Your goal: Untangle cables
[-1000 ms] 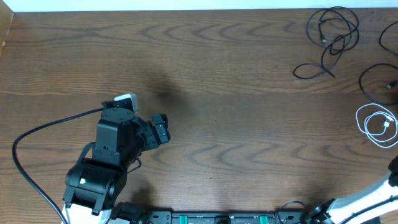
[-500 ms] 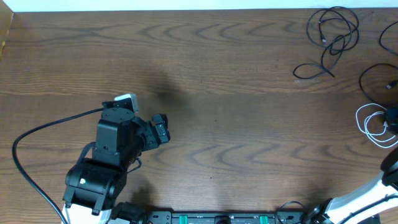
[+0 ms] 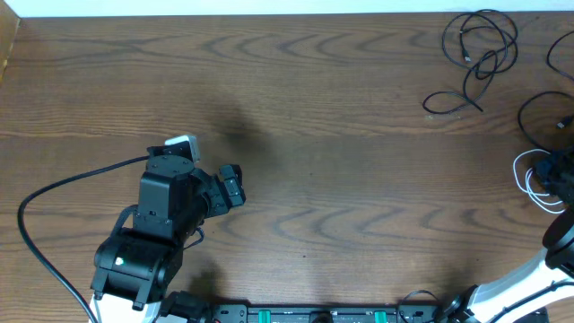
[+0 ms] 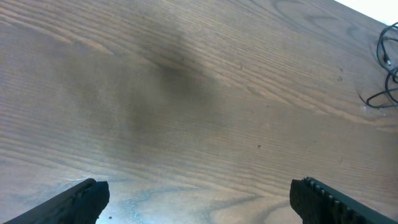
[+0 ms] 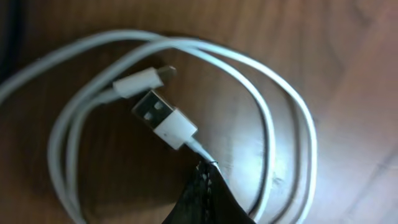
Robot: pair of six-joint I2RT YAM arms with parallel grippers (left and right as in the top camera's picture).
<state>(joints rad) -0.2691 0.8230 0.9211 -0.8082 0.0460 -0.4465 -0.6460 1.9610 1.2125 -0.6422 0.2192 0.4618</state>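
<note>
A white cable (image 5: 273,124) lies coiled on the wood, its flat USB plug (image 5: 163,118) and its small plug (image 5: 140,79) inside the loop. My right gripper (image 5: 205,173) is shut on this cable just behind the USB plug. From overhead the white cable (image 3: 527,176) shows at the right edge, partly hidden under the right gripper (image 3: 563,184). One black cable (image 3: 480,54) lies tangled at the far right, and another black cable (image 3: 536,115) curves beside it. My left gripper (image 3: 232,187) hangs open over bare wood at the left, with nothing between its fingers (image 4: 78,200).
The left arm's thick black lead (image 3: 54,193) loops across the table at the left. A rail with green connectors (image 3: 305,314) runs along the front edge. The tabletop (image 3: 341,135) is dark wood, and a black cable end (image 4: 382,96) shows at the right of the left wrist view.
My right arm has moved down and in from the right edge over the white cable, and its gripper has shut on the cable. The left arm has not moved.
</note>
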